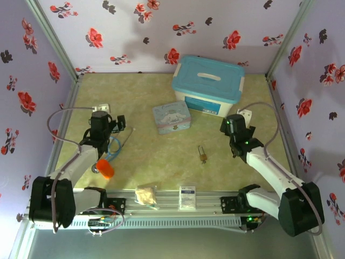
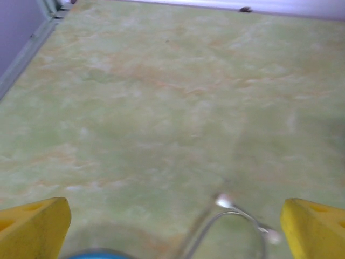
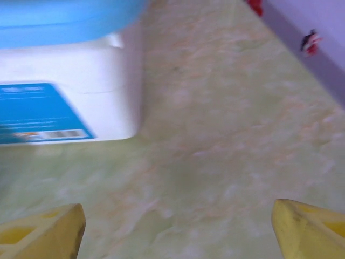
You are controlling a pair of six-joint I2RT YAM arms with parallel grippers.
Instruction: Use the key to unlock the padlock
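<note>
Two yellow left fingers (image 2: 32,226) stand wide apart w/ nothing held. Btwn them, low in the left wrist view, thin metal ear tubes of the stethoscope (image 2: 237,216) lie on the green marbled tabletop (image 2: 161,97). Both right fingers (image 3: 43,232) are also spread wide & empty, over bare tabletop. The white storage box (image 3: 70,81) (blue lid, blue label) sits ahead to their left, not touching.

From above, the padlock (image 1: 202,157) lies flat on the tabletop, roughly mid-floor btwn the 2 arms. It's nearer the right arm, well apart from both sets of fingers, shackle pointing to the far side. The key is too small to tell apart from the padlock.

The pastel cartoon tin (image 1: 171,117) sits beyond the padlock to its left, just in front of the storage box. The stethoscope's blue tube curls by the left arm, w/ an orange object (image 1: 105,169) near it. At the near edge rail lie a crumpled beige packet (image 1: 145,195) & a small white card (image 1: 187,197).
</note>
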